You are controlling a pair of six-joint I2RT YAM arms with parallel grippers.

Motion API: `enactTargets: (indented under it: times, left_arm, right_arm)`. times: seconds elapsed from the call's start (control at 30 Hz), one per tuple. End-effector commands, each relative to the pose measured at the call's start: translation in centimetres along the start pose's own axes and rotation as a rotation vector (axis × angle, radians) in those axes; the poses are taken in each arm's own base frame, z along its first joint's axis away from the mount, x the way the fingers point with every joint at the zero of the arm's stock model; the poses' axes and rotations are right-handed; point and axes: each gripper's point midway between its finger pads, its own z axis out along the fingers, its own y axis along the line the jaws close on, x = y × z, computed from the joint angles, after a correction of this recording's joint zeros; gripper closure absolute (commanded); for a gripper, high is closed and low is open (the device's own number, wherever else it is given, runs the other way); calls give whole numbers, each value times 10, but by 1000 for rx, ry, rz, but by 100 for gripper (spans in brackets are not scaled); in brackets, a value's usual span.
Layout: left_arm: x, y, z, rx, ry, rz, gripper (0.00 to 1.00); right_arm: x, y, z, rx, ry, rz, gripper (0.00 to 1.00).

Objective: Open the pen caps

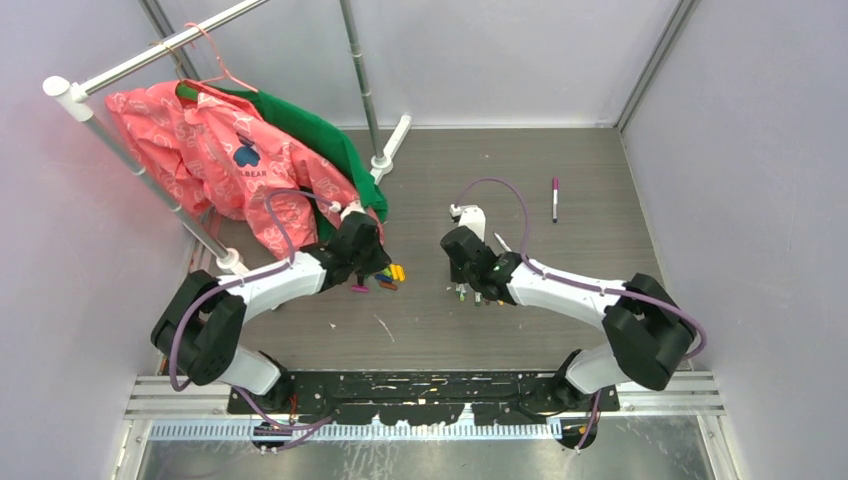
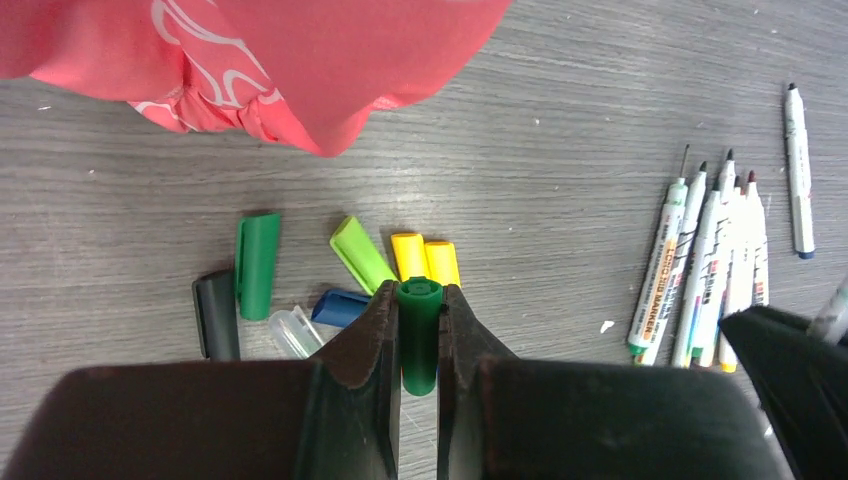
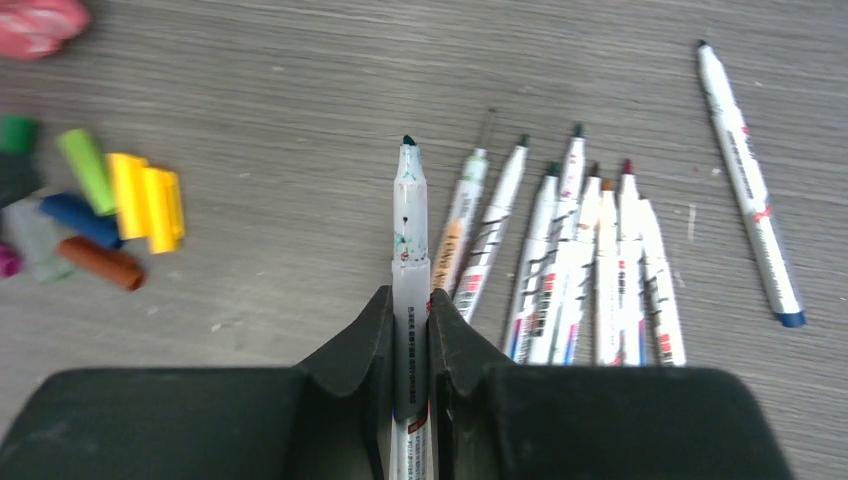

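Left gripper (image 2: 418,302) clamps a green cap (image 2: 419,345) over the loose caps (image 2: 425,258), right gripper (image 3: 410,305) clamps a bare pen (image 3: 409,225) beside the uncapped pens (image 3: 560,270), apparently for sorted set-down.

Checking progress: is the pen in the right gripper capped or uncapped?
Uncapped. The pen in the right gripper shows a bare dark tip; the left gripper holds a green cap separately.
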Motion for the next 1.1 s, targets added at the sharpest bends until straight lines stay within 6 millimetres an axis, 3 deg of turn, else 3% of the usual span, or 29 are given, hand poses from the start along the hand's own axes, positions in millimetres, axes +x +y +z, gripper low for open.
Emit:
enactTargets:
  times: [0.0,0.3,0.77,1.07]
  left_arm:
    - [-3,10,-1,-59,-23,39,94]
    - [9,19,7,-81,0,33,78]
    - [13,21,10,-85,10,23,68]
    - [0,17,-4,-69,-39,10,61]
  right_arm:
    - [-7,-19,12,95,-3,23,97]
    - [1,-38,27,170,31,22,95]
    - [5,-40,40,182,56,33,91]
    - [9,-38,48,182,76,33,77]
